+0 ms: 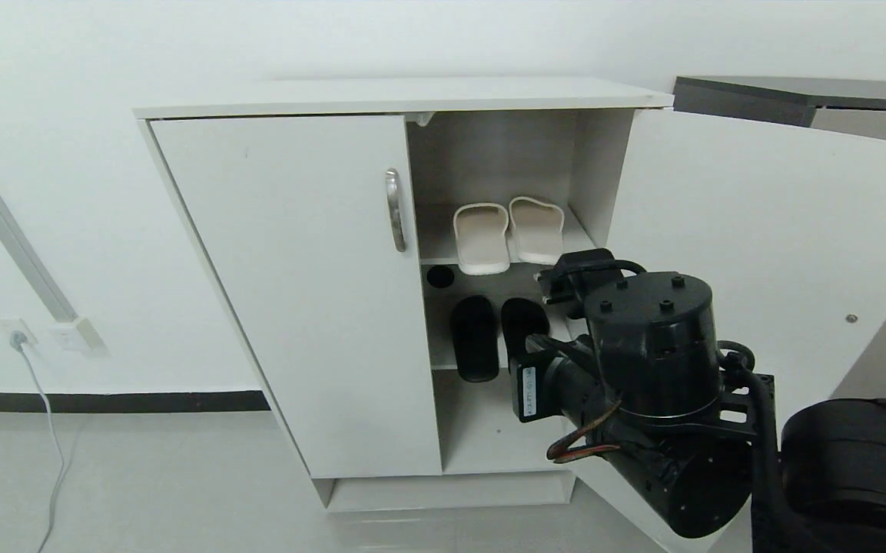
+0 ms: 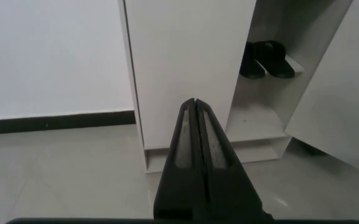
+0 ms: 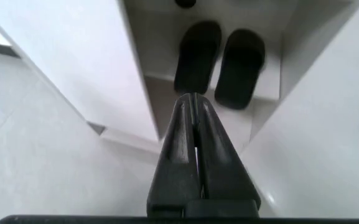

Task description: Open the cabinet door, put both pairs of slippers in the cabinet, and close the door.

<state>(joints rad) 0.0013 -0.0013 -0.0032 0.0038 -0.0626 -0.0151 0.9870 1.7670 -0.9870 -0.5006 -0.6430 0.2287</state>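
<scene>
The white cabinet (image 1: 296,292) stands against the wall with its right door (image 1: 765,253) swung open and its left door shut. A beige pair of slippers (image 1: 508,234) lies on the upper shelf. A black pair of slippers (image 1: 496,334) lies on the middle shelf, also seen as the black slippers (image 3: 219,62) and the black slippers (image 2: 266,59) from the wrists. My right arm sits in front of the open side; its right gripper (image 3: 195,102) is shut and holds nothing, just outside the middle shelf. My left gripper (image 2: 195,109) is shut, empty, and faces the closed left door from farther back.
A metal handle (image 1: 394,210) is on the shut left door. The bottom shelf (image 1: 489,434) is bare. A wall socket with a white cable (image 1: 35,384) is at the left. Grey floor (image 1: 143,484) spreads in front of the cabinet.
</scene>
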